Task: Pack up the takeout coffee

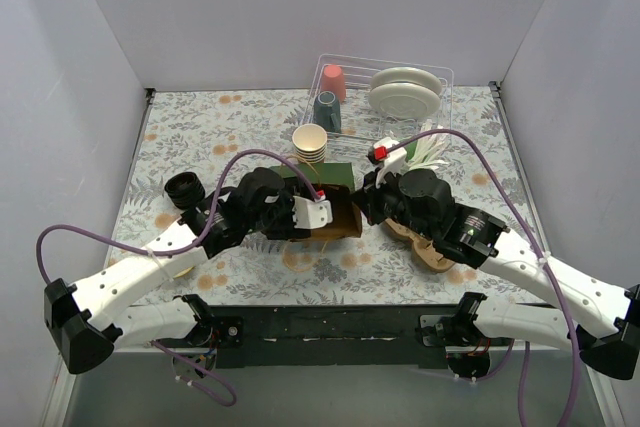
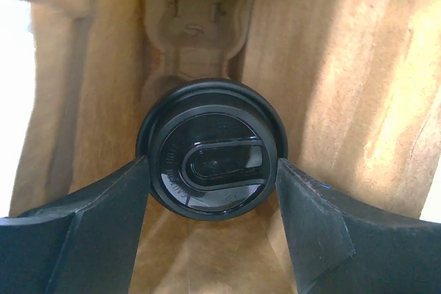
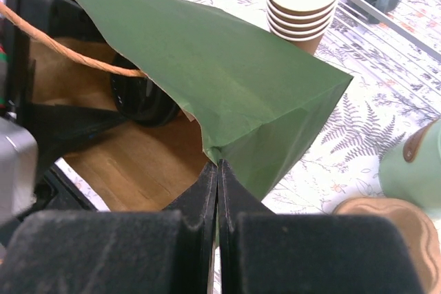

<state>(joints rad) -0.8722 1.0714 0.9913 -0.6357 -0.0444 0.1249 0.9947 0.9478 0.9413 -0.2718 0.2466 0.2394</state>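
Note:
The takeout coffee point(image 2: 210, 149) shows from above as a round black lid inside a paper bag point(image 2: 344, 80) that is brown inside. My left gripper point(image 2: 212, 166) reaches into the bag, its fingers point(image 2: 103, 218) pressed against the cup on both sides just under the lid. A pulp cup carrier point(image 2: 196, 18) lies deeper in the bag. In the top view the bag point(image 1: 340, 209) lies between both arms, with my left gripper point(image 1: 322, 215) in its mouth. The bag is green outside point(image 3: 227, 80). My right gripper point(image 3: 218, 166) is shut on its edge, and the lid point(image 3: 141, 98) shows within.
A stack of lidless paper cups point(image 1: 310, 143) stands behind the bag. A clear dish rack point(image 1: 445, 82) at the back holds cups and plates. A loose black round piece point(image 1: 184, 187) lies at the left. A wooden board point(image 1: 425, 247) and a mint cup point(image 3: 413, 170) sit at the right.

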